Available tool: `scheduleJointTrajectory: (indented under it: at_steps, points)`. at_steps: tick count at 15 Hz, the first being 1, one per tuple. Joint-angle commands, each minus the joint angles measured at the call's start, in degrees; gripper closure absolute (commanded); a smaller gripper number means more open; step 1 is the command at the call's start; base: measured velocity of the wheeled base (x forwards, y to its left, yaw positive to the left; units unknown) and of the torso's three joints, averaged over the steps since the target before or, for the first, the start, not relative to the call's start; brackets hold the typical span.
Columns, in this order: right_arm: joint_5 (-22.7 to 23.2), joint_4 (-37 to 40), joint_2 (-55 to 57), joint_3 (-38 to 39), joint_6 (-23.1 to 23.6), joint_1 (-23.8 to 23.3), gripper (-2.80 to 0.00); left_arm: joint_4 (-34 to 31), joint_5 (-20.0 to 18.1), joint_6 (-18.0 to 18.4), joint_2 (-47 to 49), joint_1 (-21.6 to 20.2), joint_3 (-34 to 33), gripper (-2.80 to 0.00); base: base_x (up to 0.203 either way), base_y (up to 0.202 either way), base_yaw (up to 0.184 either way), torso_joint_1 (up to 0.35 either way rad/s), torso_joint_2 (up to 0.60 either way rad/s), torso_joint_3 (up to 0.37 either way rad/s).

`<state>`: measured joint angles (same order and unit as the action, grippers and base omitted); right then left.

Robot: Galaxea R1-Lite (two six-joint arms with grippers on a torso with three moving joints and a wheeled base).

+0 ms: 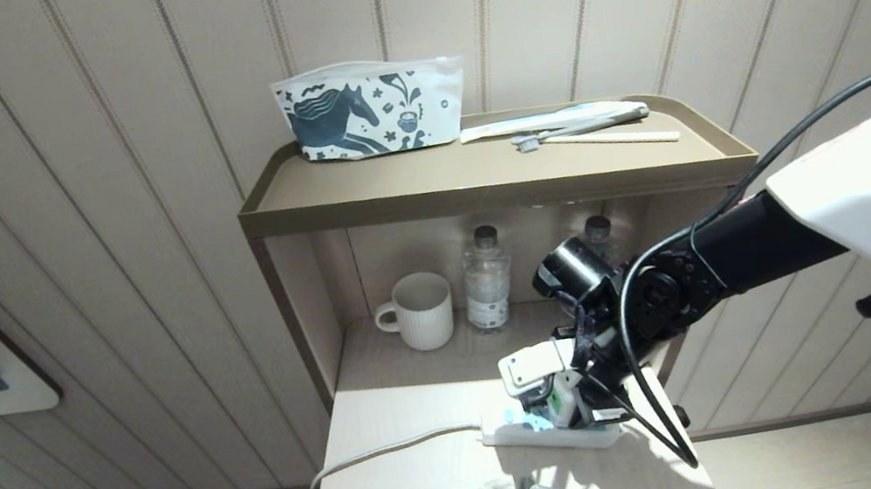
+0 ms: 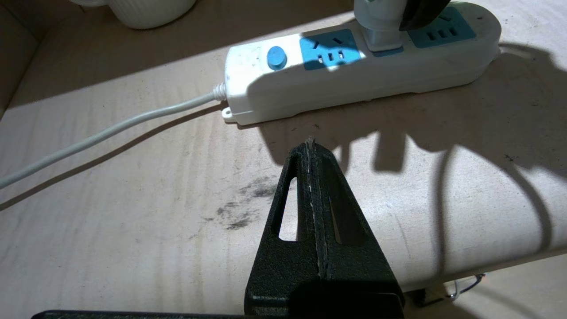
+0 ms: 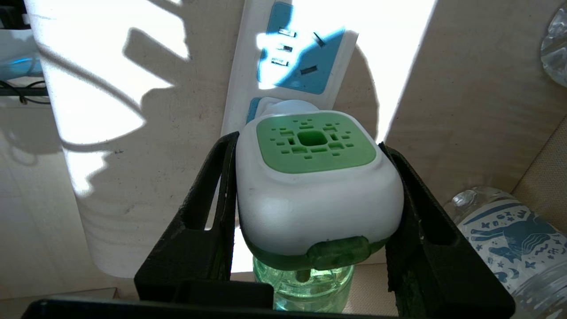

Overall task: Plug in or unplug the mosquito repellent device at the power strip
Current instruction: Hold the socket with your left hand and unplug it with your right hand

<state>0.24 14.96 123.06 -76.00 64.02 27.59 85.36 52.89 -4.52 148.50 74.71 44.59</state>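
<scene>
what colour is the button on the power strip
Blue, a round button at the cord end of the white power strip; the left wrist view shows it best.

The right gripper (image 3: pixel 312 195) clamped the mosquito repellent device (image 3: pixel 316 190), one black finger pressed to each white flank. Its green vented face sat between the fingers, the translucent green bottle tucked back toward the palm. Just past the fingertips its plug met the power strip (image 3: pixel 288 57). Beside one finger lay a clear water bottle (image 3: pixel 509 248).

Mug (image 1: pixel 417 310), water bottles (image 1: pixel 485 278), pouch (image 1: pixel 369 109)
</scene>
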Motion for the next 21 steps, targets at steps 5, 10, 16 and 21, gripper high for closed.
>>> scheduleJointTrajectory:
  at_steps: [5,10,16,21]
  points:
    - [-0.1,-0.4,0.0,0.1,0.3,0.0,0.0,2.6,-1.4,-2.6,-3.2,-15.0,-3.6,0.0,0.0,0.0,0.0,0.0,0.0,0.0]
    - [-0.1,-0.4,0.1,0.1,0.3,0.0,0.0,2.5,-1.7,-2.3,-3.1,-15.2,-3.4,0.0,0.0,0.0,0.0,0.0,0.0,0.0]
    - [-0.1,-0.4,0.0,0.1,0.3,-0.1,0.0,-0.1,-3.1,-0.7,-1.7,-16.3,3.4,0.0,0.0,0.0,0.0,0.0,0.0,0.0]
    - [-0.1,-0.4,-0.1,0.1,0.3,-0.1,0.0,-10.8,-0.9,-0.8,0.5,-17.1,16.0,0.0,0.0,0.0,0.0,0.0,0.0,0.0]
